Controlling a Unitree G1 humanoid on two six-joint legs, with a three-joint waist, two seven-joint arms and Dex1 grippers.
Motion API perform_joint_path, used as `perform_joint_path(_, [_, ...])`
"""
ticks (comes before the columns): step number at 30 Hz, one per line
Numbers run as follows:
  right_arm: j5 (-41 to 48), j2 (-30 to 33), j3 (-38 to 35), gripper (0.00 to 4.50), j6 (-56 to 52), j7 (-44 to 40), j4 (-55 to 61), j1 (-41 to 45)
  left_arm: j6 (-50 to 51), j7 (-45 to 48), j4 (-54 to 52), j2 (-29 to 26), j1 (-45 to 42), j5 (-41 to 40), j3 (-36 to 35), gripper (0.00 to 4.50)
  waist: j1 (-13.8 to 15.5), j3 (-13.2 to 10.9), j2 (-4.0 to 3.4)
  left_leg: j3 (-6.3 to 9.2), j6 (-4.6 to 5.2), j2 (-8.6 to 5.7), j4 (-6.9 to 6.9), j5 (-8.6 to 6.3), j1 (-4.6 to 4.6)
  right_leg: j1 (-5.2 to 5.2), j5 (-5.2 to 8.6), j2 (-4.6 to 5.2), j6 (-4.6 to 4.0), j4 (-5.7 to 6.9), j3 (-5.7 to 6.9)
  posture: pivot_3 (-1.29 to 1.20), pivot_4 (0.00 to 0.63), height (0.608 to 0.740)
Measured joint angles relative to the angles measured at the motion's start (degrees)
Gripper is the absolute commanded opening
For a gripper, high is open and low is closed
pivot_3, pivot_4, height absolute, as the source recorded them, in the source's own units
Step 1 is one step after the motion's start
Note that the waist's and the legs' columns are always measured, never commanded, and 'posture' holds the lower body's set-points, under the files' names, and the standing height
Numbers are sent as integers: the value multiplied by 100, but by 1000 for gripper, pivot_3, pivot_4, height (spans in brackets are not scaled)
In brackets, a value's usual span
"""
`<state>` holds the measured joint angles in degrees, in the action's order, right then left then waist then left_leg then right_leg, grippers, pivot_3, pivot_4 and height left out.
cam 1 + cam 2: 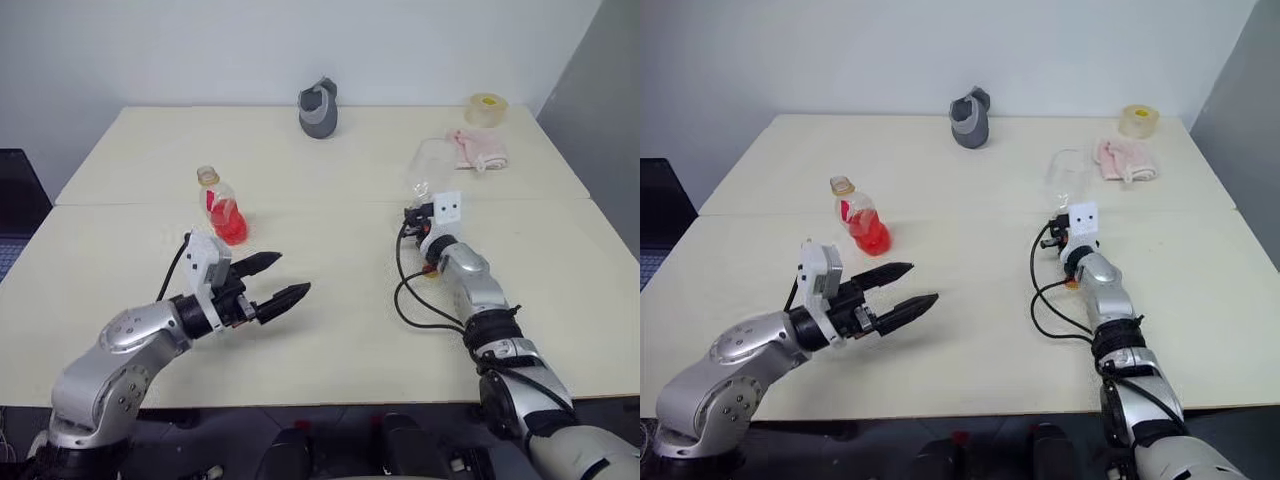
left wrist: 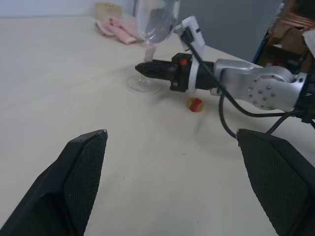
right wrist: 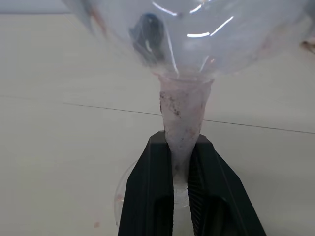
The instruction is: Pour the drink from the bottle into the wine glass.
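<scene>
Glass (image 1: pixel 432 172) stem clamped by our right gripper (image 3: pixel 180 164); left gripper (image 1: pixel 278 280) spread, empty. Next we move the glass, let go.

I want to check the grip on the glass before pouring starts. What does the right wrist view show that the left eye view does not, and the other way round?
Right wrist view alone: the right gripper shut on the stem of the wine glass, one finger on each side.

Left eye view alone: the bottle with its red drink, the open left gripper, a grey jug, a pink cloth, a tape roll.

Both: the glass on the table.
</scene>
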<state>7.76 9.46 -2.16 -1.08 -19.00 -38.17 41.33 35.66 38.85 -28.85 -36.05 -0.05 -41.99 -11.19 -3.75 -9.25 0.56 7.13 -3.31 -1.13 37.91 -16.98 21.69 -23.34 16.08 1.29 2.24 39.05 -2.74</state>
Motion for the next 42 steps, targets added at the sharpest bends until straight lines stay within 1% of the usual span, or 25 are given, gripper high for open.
perform_joint_path(3, [30,-166,368,102,-491,-456,793,-134,-138,-175,-87,62,664,180,-243,4500,-51,-2,-4,9,1,41,-3,-1,2,-6,-1,0,-1,0,0,0,150,740])
perform_joint_path(6, [58,-396,791,102,-1050,-797,1529,-199,-298,-329,-330,205,1181,279,-456,4500,-38,-2,-4,14,5,47,-1,-3,4,-5,-4,0,-6,0,6,0,150,740])
perform_joint_path(10, [28,-575,1184,102,-1437,-1000,2006,-206,-517,-453,-570,391,1769,335,-729,4500,43,-3,-6,14,9,45,0,-6,2,-3,-4,-4,-6,-4,7,0,150,740])
perform_joint_path(13, [-14,-675,1343,102,-1449,-1041,1962,-209,-781,-460,-695,548,2234,459,-879,4500,80,-4,-6,7,9,39,1,-6,3,1,-3,-3,-6,-8,10,0,150,740])
perform_joint_path(16, [-250,-678,1528,102,-1188,-1100,1520,-196,-1074,-469,-735,712,2536,627,-932,4500,102,-3,-5,-4,12,38,1,-8,-1,6,-3,-4,-7,-9,14,0,150,740])
perform_joint_path(20, [-451,-664,1561,102,-521,-1091,674,-187,-1234,-566,-735,779,2519,730,-924,4500,100,-3,-5,-11,12,39,0,-8,-5,6,-3,-5,-7,-7,10,0,150,740])
perform_joint_path(24, [-489,-692,1515,102,-45,-1089,274,-109,-1361,-585,-737,816,2350,822,-819,4500,95,-3,-5,-12,14,43,-1,-9,-13,12,-4,-9,-8,-5,10,0,150,740])
perform_joint_path(26, [-491,-694,1504,829,50,-1090,207,-99,-1361,-603,-735,819,2324,824,-779,4500,94,-3,-5,-12,15,44,-1,-10,-13,12,-4,-9,-8,-5,10,0,150,740])
perform_joint_path(28, [-498,-661,1467,1374,70,-1093,180,-101,-1359,-639,-731,819,2256,824,-734,4500,99,-3,-5,-10,16,44,0,-10,-12,13,-4,-10,-8,-5,11,0,150,740])
perform_joint_path(30, [-489,-602,1433,2150,75,-1109,211,-128,-1346,-681,-725,816,2143,822,-692,4500,96,-3,-4,-11,17,44,0,-11,-12,13,-4,-10,-8,-6,10,0,150,740])
perform_joint_path(31, [-478,-597,1407,2442,78,-1118,236,-156,-1343,-685,-723,813,2109,821,-690,4500,91,-3,-4,-11,16,45,-1,-11,-12,12,-4,-10,-8,-6,11,0,150,740])
perform_joint_path(34, [-343,-581,1315,3454,55,-1288,571,-377,-1332,-687,-643,794,1943,827,-657,4500,82,-3,-5,-10,17,48,-2,-11,-12,11,-4,-12,-8,-6,11,0,150,740])
perform_joint_path(38, [28,-416,1294,3454,-280,-1816,1646,-942,-1331,-720,-420,777,1564,939,-538,4500,90,-3,-5,-7,18,48,-1,-12,-11,12,-4,-13,-8,-6,14,0,150,740])
perform_joint_path(42, [362,125,1277,3454,-937,-2212,3025,-1597,-1350,-837,-197,780,1257,1078,-474,4500,134,-3,-5,-4,18,46,1,-12,-8,12,-4,-10,-8,-6,15,0,150,740])
